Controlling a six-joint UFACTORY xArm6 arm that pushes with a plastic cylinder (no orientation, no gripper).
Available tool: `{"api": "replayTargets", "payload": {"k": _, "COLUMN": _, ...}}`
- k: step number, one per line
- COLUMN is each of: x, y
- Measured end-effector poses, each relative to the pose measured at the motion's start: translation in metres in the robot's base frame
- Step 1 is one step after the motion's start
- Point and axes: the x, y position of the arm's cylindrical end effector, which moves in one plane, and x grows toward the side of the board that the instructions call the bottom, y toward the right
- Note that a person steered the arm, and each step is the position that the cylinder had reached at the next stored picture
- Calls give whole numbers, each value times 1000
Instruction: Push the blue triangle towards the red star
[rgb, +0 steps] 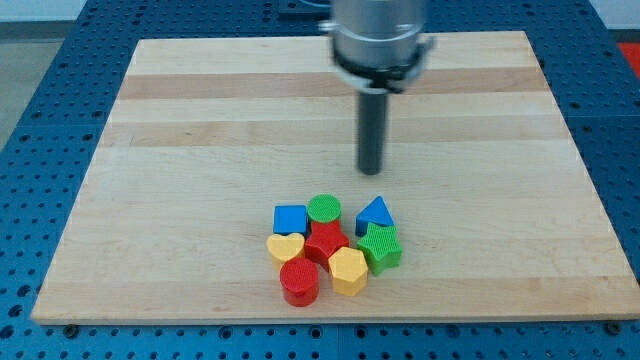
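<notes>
Wood board (200, 120), blue perforated bench (40, 130).

Pale wooden desk (200, 130) with a tight cluster of blocks near the view's bottom.

Eight blocks lie bunched together on it: a blue cube (290, 219), a green cylinder (324, 209) and a blue triangle (375, 215) along the cluster's top; a yellow heart (285, 247), a red star (325, 241) and a green star (381, 247) in the middle; a red cylinder (300, 282) and a yellow hexagon (347, 270) lowest. The red star touches its neighbours.

Red star (325, 240) partly overlapped by neighbours
</notes>
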Motion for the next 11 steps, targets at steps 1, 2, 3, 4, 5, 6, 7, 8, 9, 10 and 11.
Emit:
{"api": "replayTargets", "payload": {"k": 1, "x": 7, "y": 65}}
{"api": "replayTargets", "payload": {"k": 2, "x": 25, "y": 63}}
{"api": "replayTargets", "payload": {"k": 3, "x": 37, "y": 47}}
{"api": "replayTargets", "payload": {"k": 4, "x": 46, "y": 30}}
{"api": "replayTargets", "payload": {"k": 5, "x": 53, "y": 23}}
{"api": "replayTargets", "payload": {"k": 6, "x": 59, "y": 17}}
{"api": "replayTargets", "payload": {"k": 7, "x": 62, "y": 7}}
{"api": "replayTargets", "payload": {"k": 8, "x": 66, "y": 3}}
{"api": "replayTargets", "payload": {"k": 9, "x": 70, "y": -4}}
{"api": "replayTargets", "payload": {"k": 10, "x": 70, "y": -14}}
{"api": "replayTargets", "payload": {"k": 11, "x": 73, "y": -20}}
